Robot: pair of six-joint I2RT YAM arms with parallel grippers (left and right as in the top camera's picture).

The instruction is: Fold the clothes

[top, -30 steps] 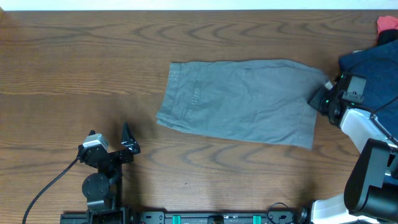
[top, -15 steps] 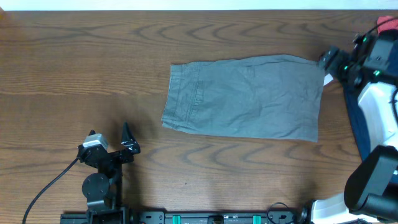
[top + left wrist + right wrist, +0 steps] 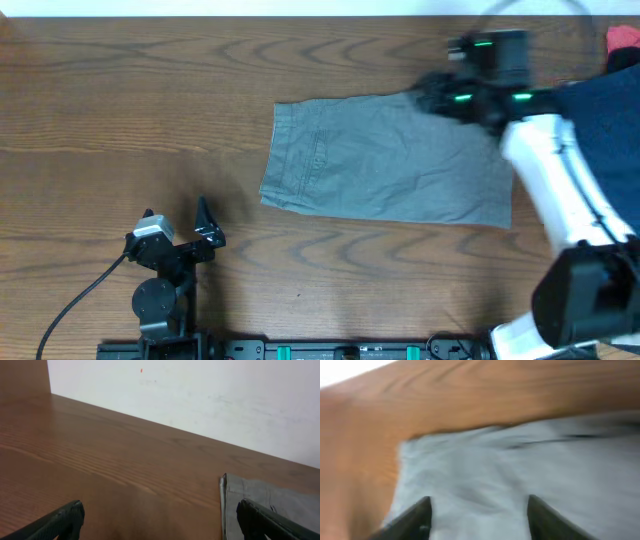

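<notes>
Grey folded shorts [image 3: 385,160] lie flat in the middle of the wooden table [image 3: 120,100]. My right gripper [image 3: 432,98] is open and empty, blurred by motion, over the shorts' far right part; its wrist view shows the grey cloth [image 3: 520,475] between the spread fingers [image 3: 477,520]. My left gripper [image 3: 205,222] is open and empty near the front left, apart from the shorts. Its wrist view shows both fingertips [image 3: 160,520] well above the table, with a corner of the shorts [image 3: 250,492] at the right.
A dark blue garment [image 3: 605,120] lies piled at the right edge, with a red item [image 3: 622,38] behind it. A white wall [image 3: 200,395] stands beyond the table's far edge.
My right arm has swung from the shorts' right edge up and leftward over their far right part. The shorts shifted slightly to the right a second ago. The left arm has not moved.
</notes>
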